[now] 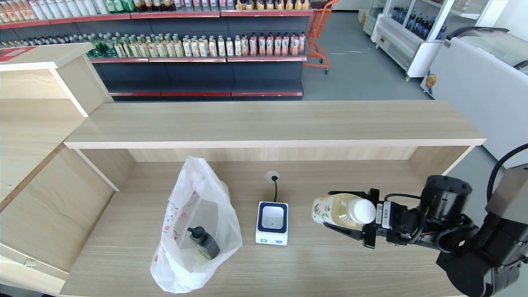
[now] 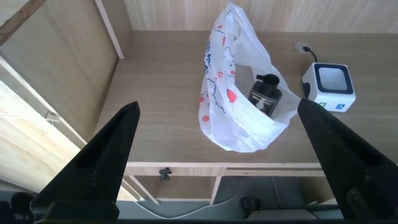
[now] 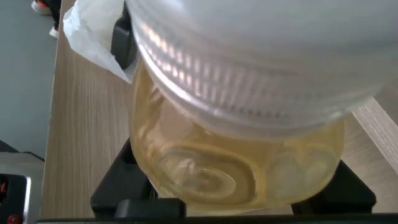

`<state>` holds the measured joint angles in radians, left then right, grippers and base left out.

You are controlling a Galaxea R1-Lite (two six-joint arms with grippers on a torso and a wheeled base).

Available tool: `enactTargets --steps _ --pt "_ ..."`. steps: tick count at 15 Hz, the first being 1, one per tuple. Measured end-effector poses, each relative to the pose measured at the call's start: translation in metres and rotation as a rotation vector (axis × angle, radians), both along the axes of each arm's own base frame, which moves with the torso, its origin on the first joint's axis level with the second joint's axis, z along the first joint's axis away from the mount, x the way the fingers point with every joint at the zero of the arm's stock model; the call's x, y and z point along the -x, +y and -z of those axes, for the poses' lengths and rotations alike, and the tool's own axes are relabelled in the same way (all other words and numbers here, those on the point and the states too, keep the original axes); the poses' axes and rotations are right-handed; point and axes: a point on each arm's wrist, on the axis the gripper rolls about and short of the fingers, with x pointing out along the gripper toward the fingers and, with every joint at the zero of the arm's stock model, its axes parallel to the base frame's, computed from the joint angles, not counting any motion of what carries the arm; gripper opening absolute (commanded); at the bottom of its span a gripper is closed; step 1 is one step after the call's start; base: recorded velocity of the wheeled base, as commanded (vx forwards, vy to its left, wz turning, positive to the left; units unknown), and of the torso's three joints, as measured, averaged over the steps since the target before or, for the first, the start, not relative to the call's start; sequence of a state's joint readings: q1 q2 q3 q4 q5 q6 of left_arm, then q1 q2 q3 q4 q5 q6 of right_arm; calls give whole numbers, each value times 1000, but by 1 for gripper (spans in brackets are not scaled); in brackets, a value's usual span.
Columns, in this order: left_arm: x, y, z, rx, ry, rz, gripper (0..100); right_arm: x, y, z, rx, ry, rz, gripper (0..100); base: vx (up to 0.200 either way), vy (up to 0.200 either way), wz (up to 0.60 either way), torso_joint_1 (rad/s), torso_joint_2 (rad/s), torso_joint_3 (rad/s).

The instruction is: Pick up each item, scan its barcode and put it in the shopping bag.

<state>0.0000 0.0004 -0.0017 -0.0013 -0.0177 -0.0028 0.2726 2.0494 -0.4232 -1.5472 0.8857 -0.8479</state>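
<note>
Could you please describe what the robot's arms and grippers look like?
The right arm is matte black with rounded cylindrical joints, looping black cables and a white printed label by the right gripper. The left gripper has two black, wedge-shaped fingers.

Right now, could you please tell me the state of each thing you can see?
Bag: open, standing.
Pump bottle: inside the bag, leaning.
Scanner: face up, nothing over it.
Bottle: capped, held sideways, right of the scanner.
Right gripper: shut on the bottle.
Left gripper: open, empty.
</note>
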Motion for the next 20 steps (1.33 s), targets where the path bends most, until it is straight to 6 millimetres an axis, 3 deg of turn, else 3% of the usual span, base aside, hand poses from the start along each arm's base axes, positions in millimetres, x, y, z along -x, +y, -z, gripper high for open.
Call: enactTargets --steps 5,10,20 --pt "0 0 0 0 0 0 100 -35 8 26 -3 9 -1 0 0 0 0 0 0 0" --pt "0 0 0 0 0 0 100 -62 38 41 -45 31 -60 0 0 0 0 0 0 0" --pt "0 0 0 0 0 0 100 -87 57 71 -56 41 -199 0 0 0 0 0 0 0"
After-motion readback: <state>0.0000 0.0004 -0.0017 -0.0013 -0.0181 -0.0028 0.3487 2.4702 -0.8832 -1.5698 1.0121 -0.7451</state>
